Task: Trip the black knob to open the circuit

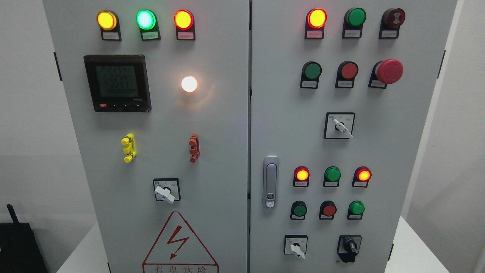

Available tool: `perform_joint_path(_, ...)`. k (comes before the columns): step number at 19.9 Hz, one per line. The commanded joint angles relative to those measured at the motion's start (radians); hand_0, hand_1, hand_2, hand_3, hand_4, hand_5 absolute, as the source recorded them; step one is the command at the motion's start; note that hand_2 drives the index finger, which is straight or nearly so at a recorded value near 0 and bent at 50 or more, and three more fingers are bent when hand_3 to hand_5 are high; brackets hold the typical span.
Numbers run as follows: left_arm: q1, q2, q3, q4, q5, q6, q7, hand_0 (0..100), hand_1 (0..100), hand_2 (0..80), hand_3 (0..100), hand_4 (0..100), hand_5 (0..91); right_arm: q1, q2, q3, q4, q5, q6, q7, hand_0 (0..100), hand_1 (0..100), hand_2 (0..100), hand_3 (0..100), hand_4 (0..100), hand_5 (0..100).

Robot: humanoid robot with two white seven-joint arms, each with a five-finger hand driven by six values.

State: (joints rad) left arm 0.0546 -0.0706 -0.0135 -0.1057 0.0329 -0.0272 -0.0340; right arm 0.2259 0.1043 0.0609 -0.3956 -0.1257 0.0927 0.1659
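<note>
Neither robot hand showed, grip unknowable; the black knob [349,247] sat low on the right door, handle upright.

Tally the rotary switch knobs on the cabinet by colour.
White knobs: 3: left door, right door middle, right door bottom
Black knob: 1
Total: 4
</note>
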Motion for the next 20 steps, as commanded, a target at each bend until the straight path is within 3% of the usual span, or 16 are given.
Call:
perform_joint_path(1, -0.002, -0.002, 0.001, 0.0, 0.002, 0.0, 0.0, 12, 39, 0.0, 0, 0, 0.0, 0.016, 0.002, 0.007, -0.06, 0.0, -0.019, -0.022, 0, 7, 0, 0, 0, 0)
perform_joint_path(4, -0.004, -0.002, 0.001, 0.0, 0.002, -0.002, 0.0, 12, 39, 0.0, 0, 0, 0.0, 0.021, 0.002, 0.005, -0.1, -0.005, -0.065, -0.071, 0, 7, 0, 7, 0, 0)
perform_joint_path(6, -0.004, -0.002, 0.001, 0.0, 0.002, -0.002, 0.0, 12, 39, 0.0, 0, 0, 0.0, 0.021, 0.0, 0.007, -0.124, -0.006, -0.079, -0.11, 0, 7, 0, 20, 10, 0)
perform_joint_path(8, -0.004, -0.002, 0.001, 0.0, 0.002, -0.002, 0.0, 12, 39, 0.0, 0, 0, 0.0, 0.026, 0.0, 0.007, -0.161, -0.006, -0.08, -0.132, 0, 7, 0, 41, 27, 0)
perform_joint_path(12, -0.002, -0.002, 0.001, 0.0, 0.002, -0.002, 0.0, 12, 39, 0.0, 0, 0, 0.0, 0.052, 0.0, 0.007, -0.258, -0.008, -0.082, -0.155, 0, 8, 0, 64, 43, 17)
perform_joint_path(15, -0.004, -0.002, 0.001, 0.0, 0.002, -0.002, 0.0, 12, 39, 0.0, 0, 0, 0.0, 0.059, 0.0, 0.014, -0.289, -0.009, -0.145, -0.166, 0, 8, 0, 71, 49, 25)
perform_joint_path(20, -0.002, -0.002, 0.001, 0.0, 0.002, 0.0, 0.0, 12, 39, 0.0, 0, 0, 0.0, 0.061, -0.009, 0.027, -0.339, -0.011, -0.251, -0.192, 0, 8, 0, 75, 54, 31)
